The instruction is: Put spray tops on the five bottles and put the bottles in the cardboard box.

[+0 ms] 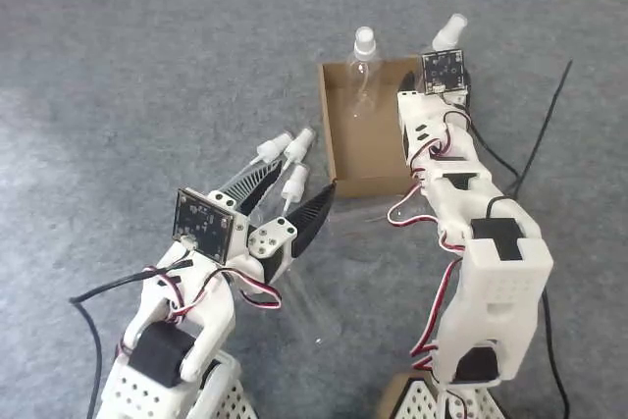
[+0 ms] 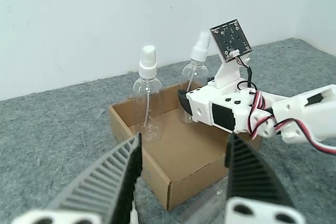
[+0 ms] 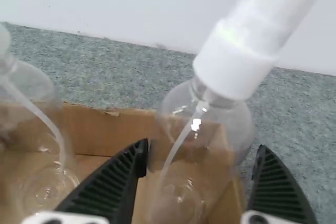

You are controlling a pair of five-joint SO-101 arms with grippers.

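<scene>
Grey carpeted bench (image 1: 118, 76), pale wall (image 2: 79, 24) behind; broad open carpet on the left side and beyond the box.

- Cardboard box (image 1: 378, 149): open-topped, mid-bench; floor mostly bare towards its near wall.
- First bottle (image 1: 364, 71): clear, white spray top fitted, upright in the box's far left corner, against the walls.
- Second bottle (image 1: 448, 34): spray top fitted, at the box's far right corner, apart from the first.
- Right hand (image 3: 202, 156): open around the second bottle, one finger on either side of its body; arm lies over the box's right wall.
- Left hand (image 1: 305, 180): spread wide, raised well above the carpet, just short of the box's near left corner.
- Spray tops (image 1: 294, 182): three, white, clustered below the left fingertips.
</scene>
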